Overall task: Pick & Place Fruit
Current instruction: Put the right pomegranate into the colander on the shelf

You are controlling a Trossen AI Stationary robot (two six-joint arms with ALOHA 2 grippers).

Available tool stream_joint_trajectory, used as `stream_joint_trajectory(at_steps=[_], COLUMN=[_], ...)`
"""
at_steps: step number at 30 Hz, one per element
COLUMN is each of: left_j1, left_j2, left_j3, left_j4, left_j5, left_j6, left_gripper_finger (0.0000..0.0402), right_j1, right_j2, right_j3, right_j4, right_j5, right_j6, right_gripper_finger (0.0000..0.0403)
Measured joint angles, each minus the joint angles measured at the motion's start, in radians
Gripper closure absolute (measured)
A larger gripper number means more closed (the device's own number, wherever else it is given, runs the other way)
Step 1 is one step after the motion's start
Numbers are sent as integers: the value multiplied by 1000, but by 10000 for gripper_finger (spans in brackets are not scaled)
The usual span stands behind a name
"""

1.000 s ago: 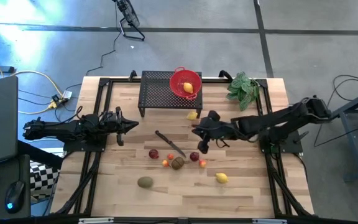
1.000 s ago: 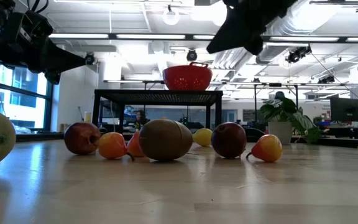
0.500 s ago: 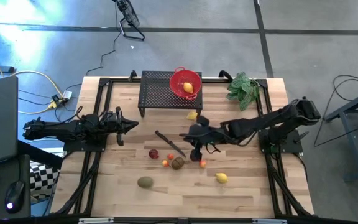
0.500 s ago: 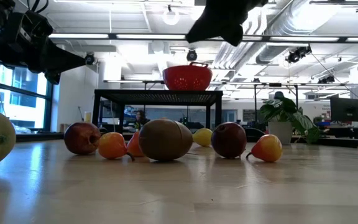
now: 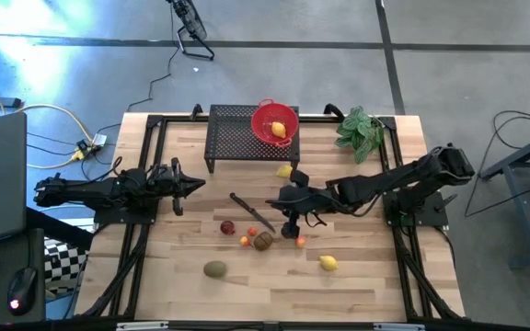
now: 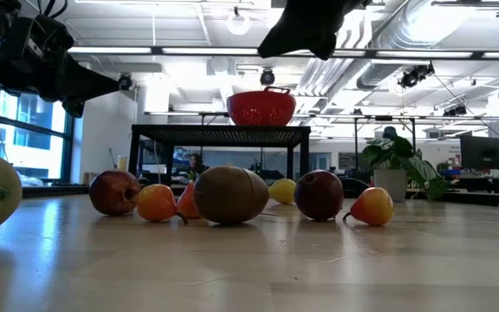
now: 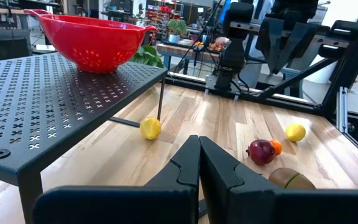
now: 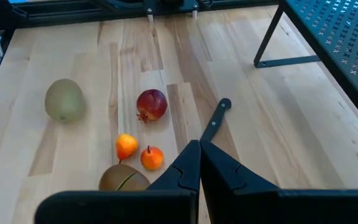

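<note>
One lemon [image 5: 280, 130] sits in the red colander [image 5: 267, 114] on the far rack; the rest of the fruit is still on the table [image 5: 366, 276]: kiwis, dark red ones, small orange ones, two lemons. Right gripper [image 5: 290, 223] hovers over the middle cluster, fingers pressed together, empty; left gripper [image 5: 191, 184] parked at left, fingers together.

Colander [image 5: 273, 121] on rack [image 5: 237, 136]; knife [image 5: 252, 212] behind kiwi [image 5: 263, 241].

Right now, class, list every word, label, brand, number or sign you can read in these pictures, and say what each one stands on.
None: no readable text shows in any view.
The red colander, the perforated black stand, the fruit, the knife and both grippers carry no visible lettering.
Shelves and screens in the room behind the table are too small and blurred to read.
</note>
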Motion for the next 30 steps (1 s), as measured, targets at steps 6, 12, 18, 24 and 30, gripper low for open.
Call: stream_joint_trajectory(at_steps=[6, 12, 18, 24, 30], left_j1=[0, 0, 0, 0, 0], left_j2=[0, 0, 0, 0, 0], left_j3=[0, 0, 0, 0, 0], left_j4=[0, 0, 0, 0, 0], left_j5=[0, 0, 0, 0, 0], left_j6=[0, 0, 0, 0, 0], left_gripper_finger=[402, 402, 402, 402, 402], right_j1=[0, 0, 0, 0, 0], right_j2=[0, 0, 0, 0, 0], right_j3=[0, 0, 0, 0, -12], right_j4=[-36, -80, -77, -77, -113], right_j5=[-12, -18, -36, -122, -142], right_j6=[4, 3, 5, 14, 69], right_gripper_finger=[342, 245, 200, 195, 195])
